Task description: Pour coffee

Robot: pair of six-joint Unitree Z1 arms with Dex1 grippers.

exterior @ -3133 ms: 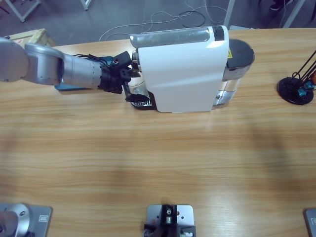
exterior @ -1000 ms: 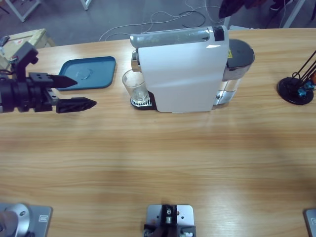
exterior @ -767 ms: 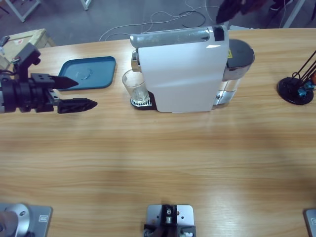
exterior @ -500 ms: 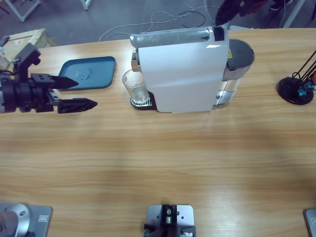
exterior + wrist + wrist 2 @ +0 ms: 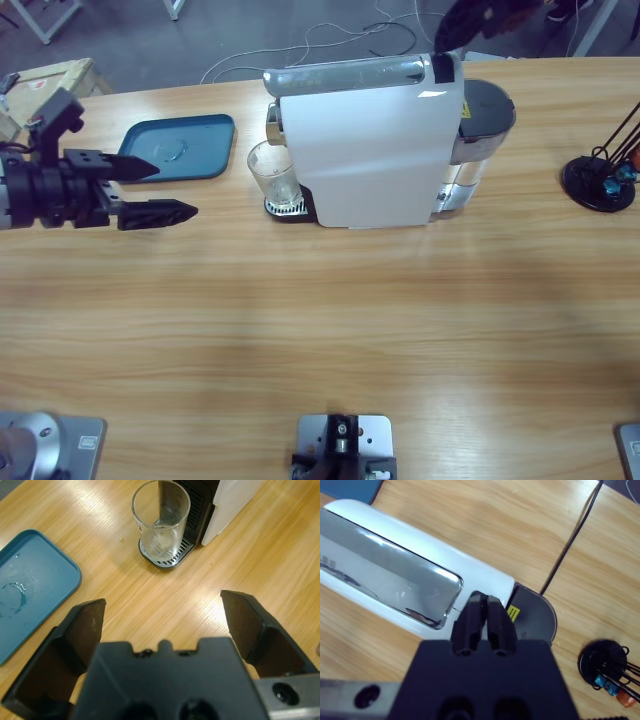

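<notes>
One glass (image 5: 273,172), one coffee machine (image 5: 370,140), one tray (image 5: 180,148)

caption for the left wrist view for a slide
Open left gripper faces an empty-looking clear glass on the coffee machine drip tray, blue tray alongside.

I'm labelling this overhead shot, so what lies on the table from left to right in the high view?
Left gripper → blue tray → clear glass → white coffee machine → black capsule stand.
</notes>
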